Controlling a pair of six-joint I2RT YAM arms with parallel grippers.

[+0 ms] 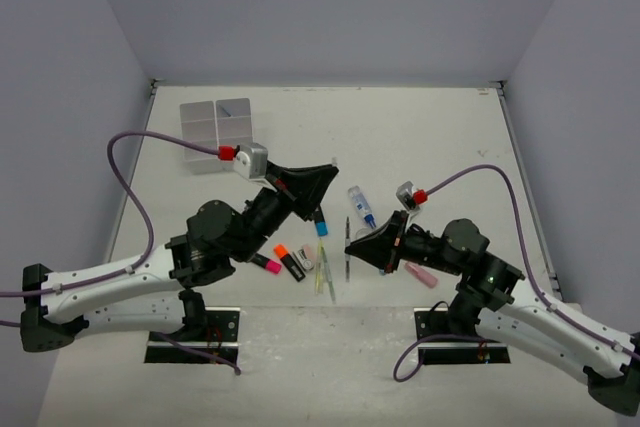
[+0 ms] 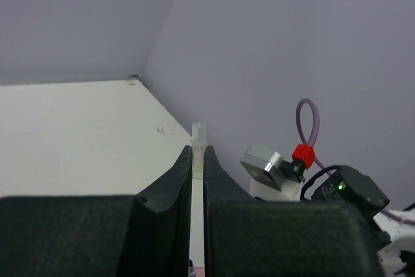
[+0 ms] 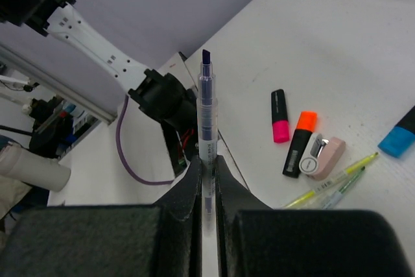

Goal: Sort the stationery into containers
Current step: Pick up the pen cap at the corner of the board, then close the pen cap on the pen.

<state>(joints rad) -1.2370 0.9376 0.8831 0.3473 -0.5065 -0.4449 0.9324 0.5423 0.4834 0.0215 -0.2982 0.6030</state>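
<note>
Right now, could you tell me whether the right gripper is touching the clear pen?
Touching. In the right wrist view the right gripper is shut on the clear pen, pinching its barrel.

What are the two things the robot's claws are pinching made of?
Right gripper: pen, clear glossy plastic barrel, dark ink core showing through; tip likely felt.
Left gripper: slim tube, probably frosted plastic, milky and translucent; only its end shows.

Bare table (image 1: 430,127) beyond the strewn pens (image 1: 324,277); left arm (image 1: 215,232) perhaps across the near approach to the tray (image 1: 205,127)
</note>
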